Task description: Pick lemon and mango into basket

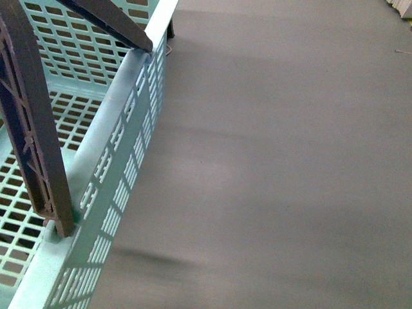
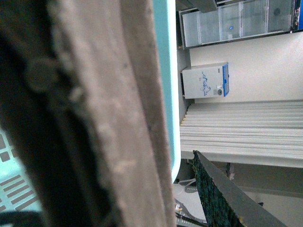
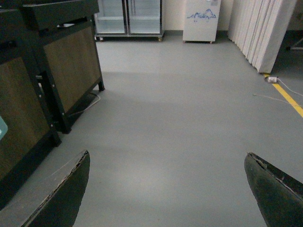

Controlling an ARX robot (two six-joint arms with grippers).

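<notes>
the front view shows the basket [image 1: 109, 129] with its slotted side and bottom at the left, brown handle [image 1: 35, 129] raised, grey floor [image 1: 277, 161] to its right. the left wrist view sits close against that handle; one finger of the left gripper [image 2: 215, 189] shows, its opening i cannot tell. the right gripper [image 3: 165, 189] gapes wide, empty, over floor.

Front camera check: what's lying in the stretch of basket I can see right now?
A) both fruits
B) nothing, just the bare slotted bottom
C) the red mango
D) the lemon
B: in the front view, the visible part of the basket shows only its slotted turquoise bottom and a brown handle, with no fruit. The rest of it is cut off by the frame.
</notes>
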